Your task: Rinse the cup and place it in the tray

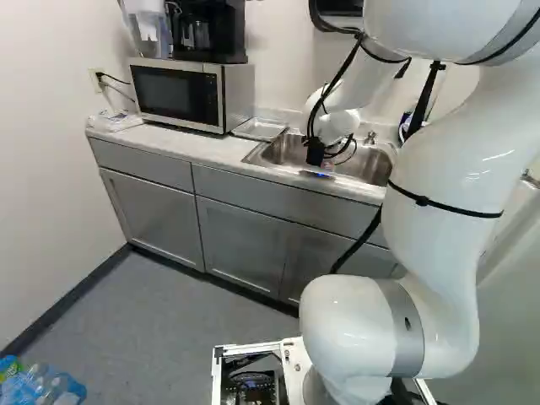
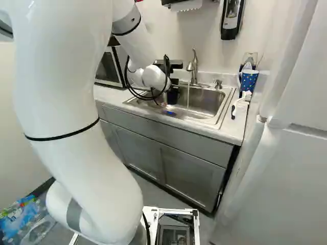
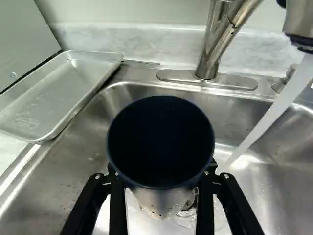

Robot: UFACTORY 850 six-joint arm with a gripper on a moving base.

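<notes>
- One robot arm, white, jointed, with black cable ties point(image 2: 66, 102), reaching over the sink.
- One run of base cabinets, grey, with flat framed doors point(image 1: 240, 245), below the counter.
- One counter, pale, light-patterned top point(image 1: 194, 148), carrying the microwave and tray, with the sink set into it.
- One sink, brushed stainless steel, rectangular point(image 2: 220, 109), its basin floor wet.
- One microwave, silver with a black door point(image 1: 177, 93), on the counter; a black coffee maker point(image 1: 207, 34) stands on top.
- One tray, shallow, silver metal, rolled rim point(image 3: 46, 95), on the counter between microwave and sink; its inside is bare in the wrist view.
- One faucet, brushed metal, tall point(image 3: 210, 54), at the back of the sink. A white stream of water point(image 3: 274, 112) falls into the basin, beside the cup and apart from it in the wrist view.
- One gripper, black, two-fingered point(image 2: 169, 96), over the basin; its fingers stand apart, clamped on the cup from two sides.
- One cup, dark navy, round-mouthed point(image 3: 161, 142), between the fingers, held over the sink basin, its open mouth toward the wrist camera. It is out of the tray.
- One cup, blue with a light pattern point(image 2: 249, 79), at the right of the right base view, beyond the sink's end.
- One brush, white and black point(image 2: 241, 103), on the counter near that patterned cup.
</notes>
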